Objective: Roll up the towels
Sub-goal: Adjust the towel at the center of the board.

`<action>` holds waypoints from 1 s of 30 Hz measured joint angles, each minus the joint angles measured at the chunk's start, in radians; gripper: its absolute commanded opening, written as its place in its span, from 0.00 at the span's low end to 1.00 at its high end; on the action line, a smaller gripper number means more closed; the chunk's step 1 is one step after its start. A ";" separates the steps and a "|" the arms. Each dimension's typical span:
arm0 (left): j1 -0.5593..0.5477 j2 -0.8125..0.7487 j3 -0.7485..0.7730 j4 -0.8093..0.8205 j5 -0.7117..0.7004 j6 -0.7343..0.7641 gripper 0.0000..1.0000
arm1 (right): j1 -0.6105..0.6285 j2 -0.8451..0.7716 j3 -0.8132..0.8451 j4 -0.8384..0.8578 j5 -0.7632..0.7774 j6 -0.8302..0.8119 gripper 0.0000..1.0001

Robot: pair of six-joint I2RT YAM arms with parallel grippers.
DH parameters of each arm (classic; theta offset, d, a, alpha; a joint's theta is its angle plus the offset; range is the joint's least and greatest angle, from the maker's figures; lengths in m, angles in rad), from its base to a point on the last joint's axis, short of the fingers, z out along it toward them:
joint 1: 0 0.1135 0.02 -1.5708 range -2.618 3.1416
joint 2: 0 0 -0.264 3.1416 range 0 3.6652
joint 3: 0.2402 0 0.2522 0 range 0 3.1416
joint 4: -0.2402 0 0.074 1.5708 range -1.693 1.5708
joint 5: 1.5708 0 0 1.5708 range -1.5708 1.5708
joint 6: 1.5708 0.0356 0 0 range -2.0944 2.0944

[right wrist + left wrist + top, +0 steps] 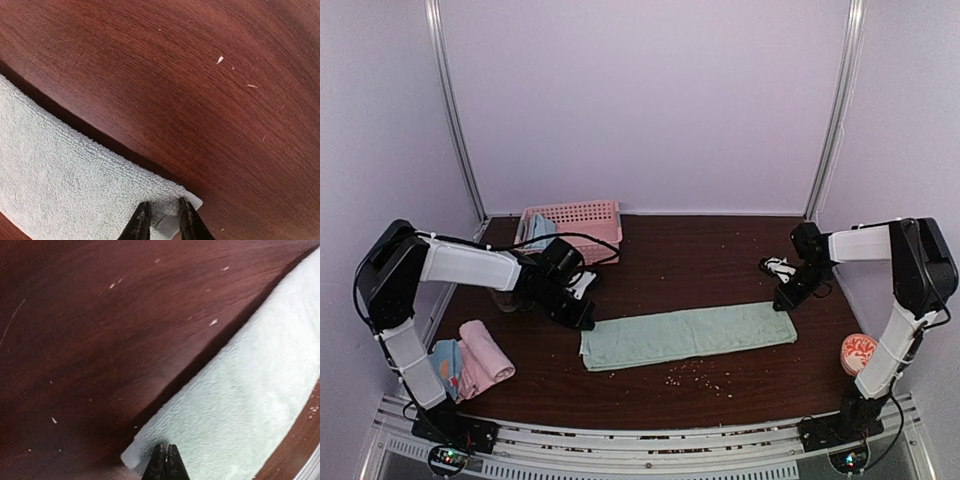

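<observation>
Left gripper [165, 464] is down at the left end of the pale green towel [690, 333], its tips clenched tight together right on the corner. Whether any cloth is caught between them, I can't tell. Over to the right gripper [164, 222]: it is nipping the towel's far-right corner, with terry cloth plainly showing between the two dark fingers [141, 220]. The towel itself lies flat, a long folded strip stretched left to right across the middle of the dark wooden table [670, 250], with crumbs scattered just in front of it. Further out, a pink towel [485, 355] sits rolled at the near-left edge, touching a blue towel with orange dots [445, 362]. At the back left is the pink basket [582, 212], with a light blue towel [540, 230] inside.
</observation>
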 measured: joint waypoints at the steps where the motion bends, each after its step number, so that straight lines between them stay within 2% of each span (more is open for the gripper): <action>1: -0.003 0.013 -0.011 0.000 -0.023 -0.008 0.00 | 0.000 0.000 0.000 0.001 0.002 0.001 0.21; 6: -0.003 0.027 -0.026 0.024 -0.109 -0.045 0.00 | 0.002 0.001 0.000 0.008 0.010 0.001 0.21; 10: -0.004 0.020 -0.032 0.035 -0.127 -0.051 0.00 | 0.002 0.002 0.000 0.013 0.014 0.001 0.21; 19: -0.003 -0.103 -0.046 0.049 -0.145 -0.035 0.00 | 0.002 0.002 0.018 -0.012 -0.009 0.000 0.24; 30: -0.003 -0.016 -0.058 0.115 -0.099 -0.038 0.00 | 0.002 -0.050 0.094 -0.087 -0.055 0.000 0.23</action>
